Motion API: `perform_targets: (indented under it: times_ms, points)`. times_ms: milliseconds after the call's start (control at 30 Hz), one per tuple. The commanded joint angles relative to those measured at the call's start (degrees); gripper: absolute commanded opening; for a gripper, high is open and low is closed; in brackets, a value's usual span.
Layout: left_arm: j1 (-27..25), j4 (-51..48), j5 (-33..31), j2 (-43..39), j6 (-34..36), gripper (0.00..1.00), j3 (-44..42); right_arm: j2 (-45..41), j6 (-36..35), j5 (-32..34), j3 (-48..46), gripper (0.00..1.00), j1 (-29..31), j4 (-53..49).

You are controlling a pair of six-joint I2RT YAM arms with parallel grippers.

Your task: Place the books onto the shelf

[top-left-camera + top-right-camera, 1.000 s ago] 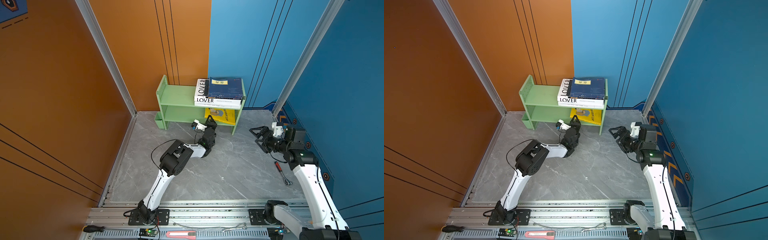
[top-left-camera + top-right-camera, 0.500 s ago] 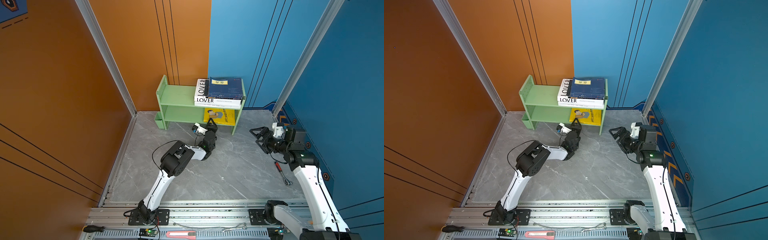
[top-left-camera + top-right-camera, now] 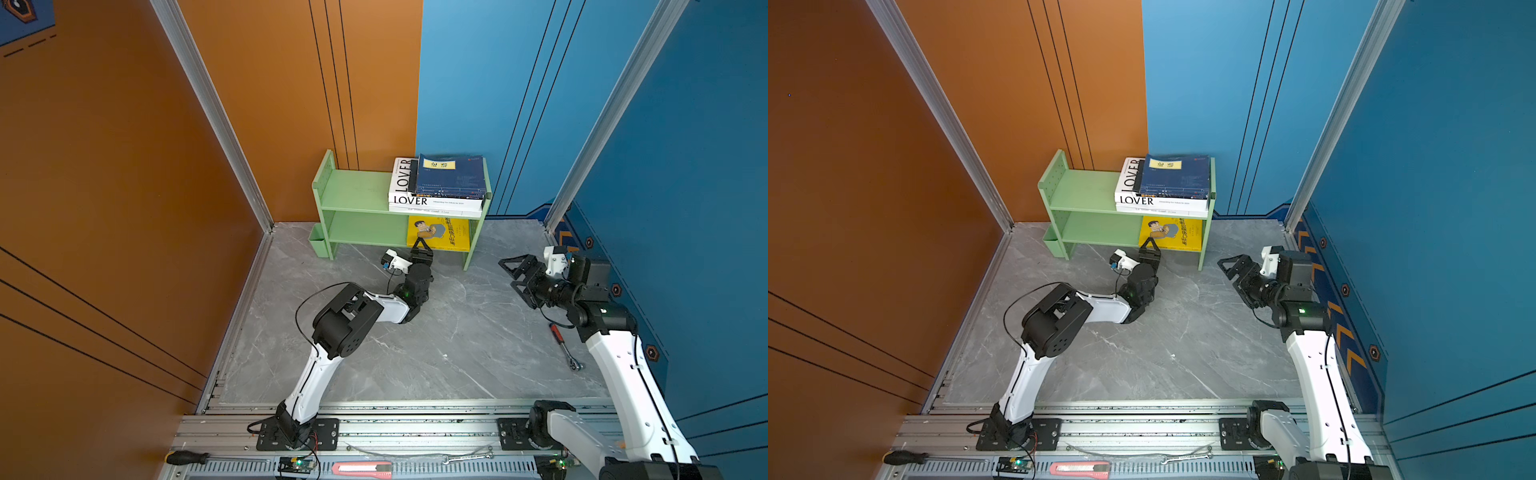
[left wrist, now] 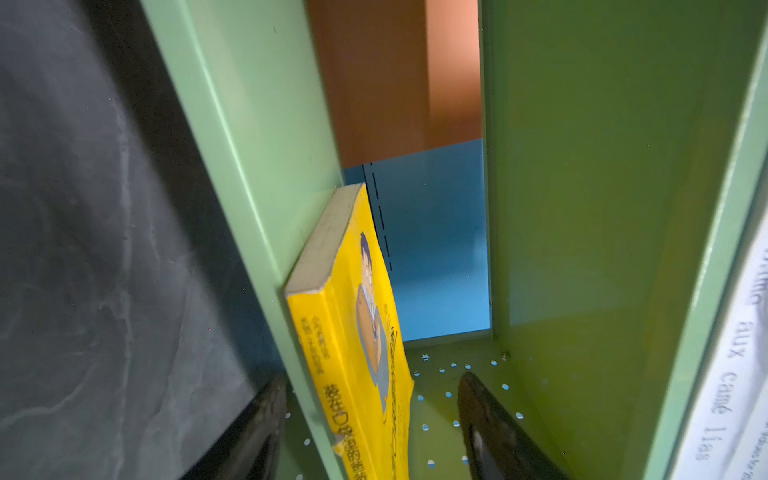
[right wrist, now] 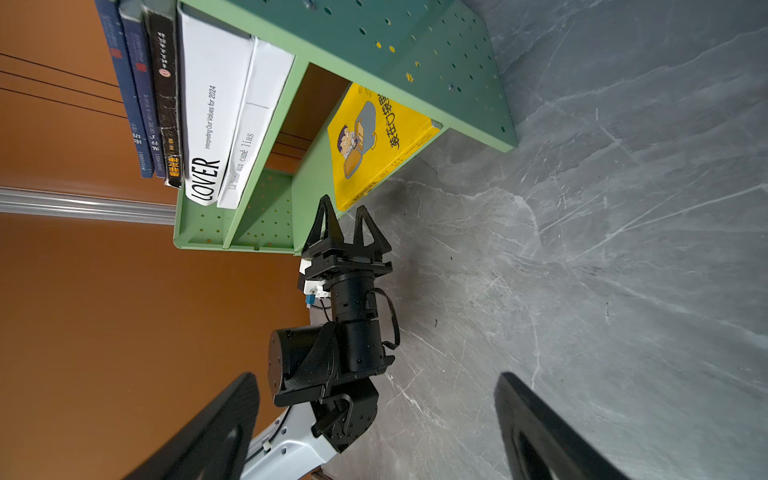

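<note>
Shelf (image 3: 353,191), pale green, two tiers: yellow cartoon book (image 3: 440,235) on lower tier, right end; five other books (image 3: 432,201) stacked flat on upper tier. Left pincer (image 5: 343,203): parted, astride the yellow book's near edge. Right pincer (image 3: 506,273): wide, empty, above desk (image 3: 457,332).

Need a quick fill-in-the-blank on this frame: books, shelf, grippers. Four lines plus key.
1. The yellow book sits on the ____ tier of the shelf.
2. The large white book in the upper-tier stack reads ____ on its spine.
3. The left gripper, at the front edge of the yellow book, has its jaws ____.
4. The right gripper, over the floor, holds ____.

Missing words: lower; LOVER; open; nothing.
</note>
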Motion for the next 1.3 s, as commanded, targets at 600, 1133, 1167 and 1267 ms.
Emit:
perform_targets:
  times_ms: [600, 1133, 1167, 1267]
  points:
    - [10.0, -9.6, 27.8, -21.9, 1.1, 0.74, -19.7, 2.2, -7.0, 6.0, -5.3, 0.92, -0.2, 6.4]
    - [10.1, -39.9, 30.2, -36.9, 14.7, 0.8, -21.6, 20.8, -23.2, 23.0, -3.8, 1.0, 11.8, 23.9]
    - [10.0, -39.9, 29.8, -37.6, 14.5, 0.8, -22.5, 22.4, -23.4, 22.8, -3.0, 1.0, 11.8, 24.7]
    - [10.0, -39.9, 27.9, -40.7, 14.3, 0.8, -25.0, 28.3, -24.5, 22.5, 0.1, 1.0, 12.0, 26.7]
